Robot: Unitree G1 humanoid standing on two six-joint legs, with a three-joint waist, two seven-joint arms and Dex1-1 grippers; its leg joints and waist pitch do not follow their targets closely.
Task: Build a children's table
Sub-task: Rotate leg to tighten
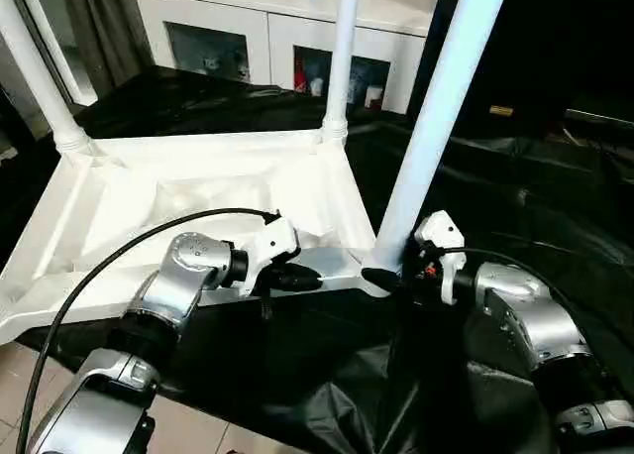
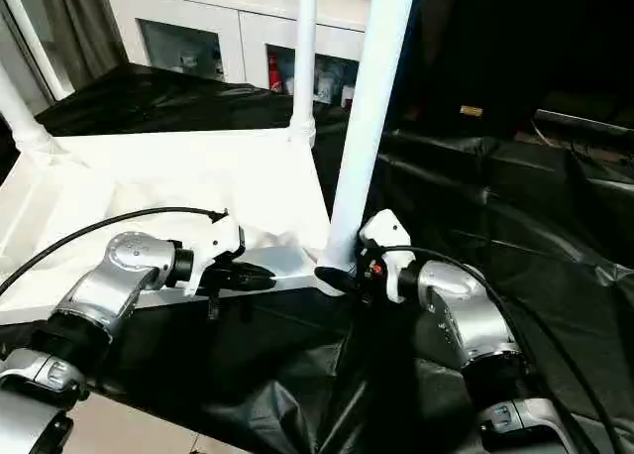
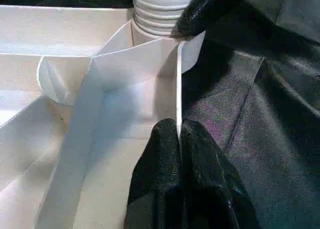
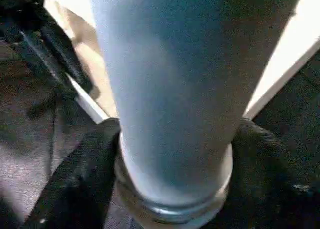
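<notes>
Left gripper (image 1: 297,276) pinches tabletop (image 1: 198,191) rim at frame centre; right gripper (image 4: 175,189) clasps ribbed base of near leg (image 1: 436,117). Black sheet (image 1: 555,196) underneath; cabinet (image 1: 258,28) upper centre.

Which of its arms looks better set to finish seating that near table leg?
The right: its end effector straddles the near leg at its base. The left end effector is pinched shut on the tabletop rim.

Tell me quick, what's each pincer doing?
Left pincer: shut on the tabletop rim.
Right pincer: closed around the near leg.
</notes>
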